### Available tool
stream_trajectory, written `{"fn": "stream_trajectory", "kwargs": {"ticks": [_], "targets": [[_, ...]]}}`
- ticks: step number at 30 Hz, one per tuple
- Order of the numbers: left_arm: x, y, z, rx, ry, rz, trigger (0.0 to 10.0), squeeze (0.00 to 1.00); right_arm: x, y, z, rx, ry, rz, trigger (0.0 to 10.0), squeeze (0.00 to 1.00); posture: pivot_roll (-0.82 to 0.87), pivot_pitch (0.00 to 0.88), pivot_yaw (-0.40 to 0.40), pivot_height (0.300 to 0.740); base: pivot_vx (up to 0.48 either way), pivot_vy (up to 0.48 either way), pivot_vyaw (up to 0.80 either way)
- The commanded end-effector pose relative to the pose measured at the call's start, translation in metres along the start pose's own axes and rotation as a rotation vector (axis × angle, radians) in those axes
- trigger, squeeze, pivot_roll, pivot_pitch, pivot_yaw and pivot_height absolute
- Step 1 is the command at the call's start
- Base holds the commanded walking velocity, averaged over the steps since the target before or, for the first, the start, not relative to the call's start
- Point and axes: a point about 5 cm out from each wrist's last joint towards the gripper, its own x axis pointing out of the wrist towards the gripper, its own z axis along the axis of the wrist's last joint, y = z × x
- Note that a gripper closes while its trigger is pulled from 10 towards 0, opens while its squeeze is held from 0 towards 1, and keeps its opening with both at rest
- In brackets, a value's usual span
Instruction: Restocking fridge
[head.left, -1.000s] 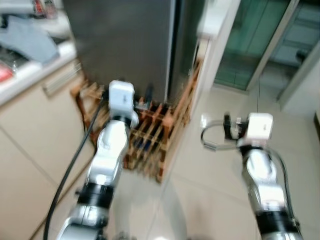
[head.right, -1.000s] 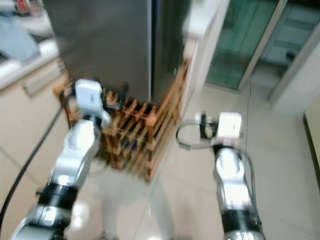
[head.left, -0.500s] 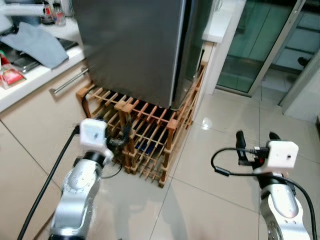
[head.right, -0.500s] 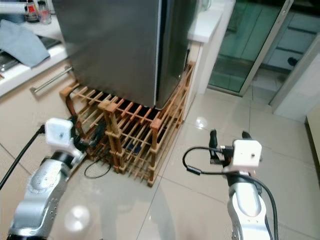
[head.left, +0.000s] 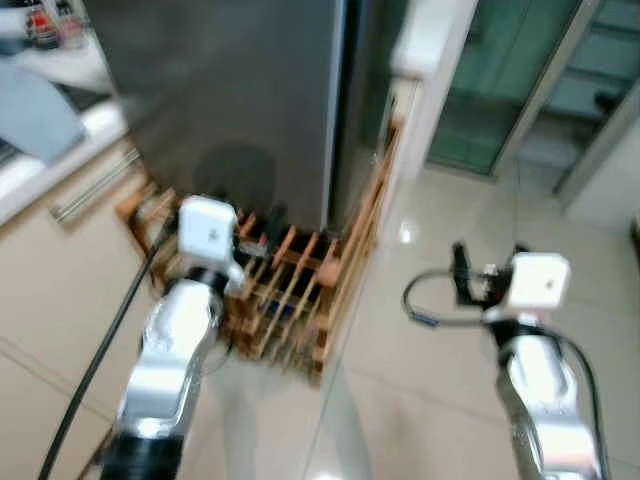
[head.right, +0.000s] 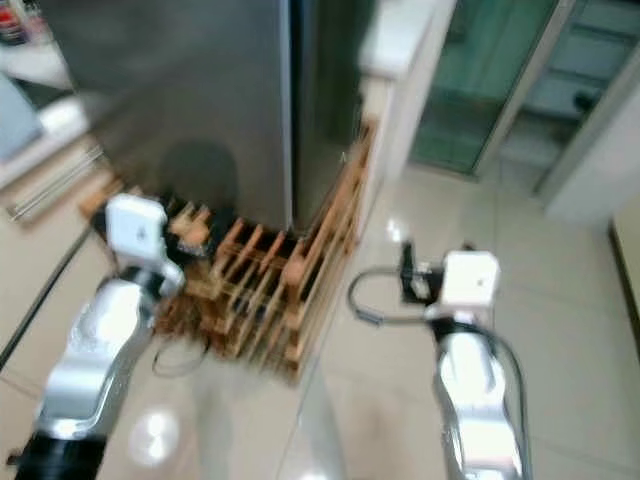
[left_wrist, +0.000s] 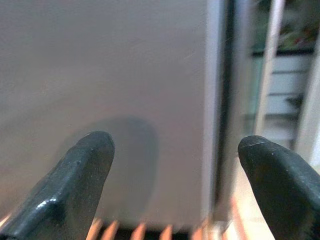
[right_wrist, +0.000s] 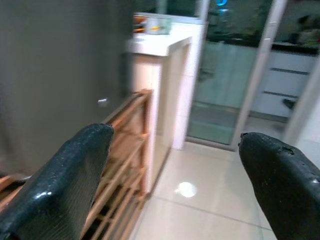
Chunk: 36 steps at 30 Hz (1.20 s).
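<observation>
Left of the fridge, a pale counter runs along cream cabinet fronts, one with a metal bar handle; a grey cloth lies on the counter top, and blurred small bottles stand at its far end.

Item, fridge: tall, dark grey, door closed, standing on a wooden slatted rack that sticks out in front of it and along its right side. This is the landmark for all else.

Item, my left gripper: raised in front of the fridge door, low down, just above the rack. Fingers spread wide apart, nothing between them; past them I see the plain grey door, a soft shadow on it, and the rack's slat ends below. A black cable trails down from my left wrist.

Item, my right gripper: held out over the glossy tiled floor, to the right of the fridge and well apart from it. Fingers likewise wide apart and holding nothing. Between them show the rack's side, a white counter end beside the fridge, and a glass sliding door further right.

The head views are blurred.
</observation>
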Motion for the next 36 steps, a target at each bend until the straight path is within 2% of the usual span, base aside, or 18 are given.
{"fn": "stream_trajectory", "kwargs": {"ticks": [1, 4, 12, 16, 19, 25, 30, 36], "targets": [[0.003, -0.011, 0.002, -0.024, -0.01, -0.04, 10.0, 0.0, 0.0, -0.008, -0.003, -0.019, 0.02, -0.023, 10.0, 0.0, -0.09, 0.0, 0.001, 0.74, 0.48, 0.0, 0.0], [0.004, -0.014, 0.007, -0.03, -0.042, -0.042, 10.0, 0.0, 0.004, -0.01, -0.003, -0.026, 0.017, -0.025, 10.0, 0.0, -0.09, 0.0, 0.0, 0.74, 0.48, 0.0, 0.0], [0.015, -0.001, 0.01, -0.045, -0.035, 0.078, 10.0, 0.0, 0.011, -0.011, -0.002, -0.034, 0.01, -0.019, 10.0, 0.0, -0.1, 0.0, -0.001, 0.74, 0.0, 0.0, 0.0], [0.021, -0.007, 0.012, -0.051, -0.04, 0.062, 10.0, 0.0, 0.014, -0.01, -0.001, -0.035, 0.008, -0.017, 10.0, 0.0, -0.1, 0.0, 0.001, 0.74, 0.0, 0.0, 0.0], [0.025, -0.013, 0.015, -0.056, -0.051, 0.041, 10.0, 0.0, 0.017, -0.01, -0.001, -0.035, 0.004, -0.017, 10.0, 0.0, -0.1, 0.0, 0.003, 0.74, 0.0, -0.459, 0.0], [0.031, -0.014, 0.014, -0.063, -0.041, 0.05, 10.0, 0.0, 0.017, -0.01, -0.002, -0.035, 0.005, -0.018, 10.0, 0.0, -0.11, 0.0, 0.004, 0.74, 0.0, -0.437, 0.0], [0.041, -0.009, 0.015, -0.007, -0.024, 0.113, 10.0, 0.0, 0.017, -0.01, -0.003, -0.037, 0.01, -0.018, 10.0, 0.0, -0.11, 0.0, 0.004, 0.74, 0.075, -0.058, 0.0], [0.06, -0.005, 0.02, -0.006, -0.02, 0.126, 10.0, 0.0, 0.018, -0.009, -0.003, -0.04, 0.011, -0.017, 10.0, 0.0, -0.12, 0.0, 0.006, 0.74, 0.0, 0.0, 0.0]]}}
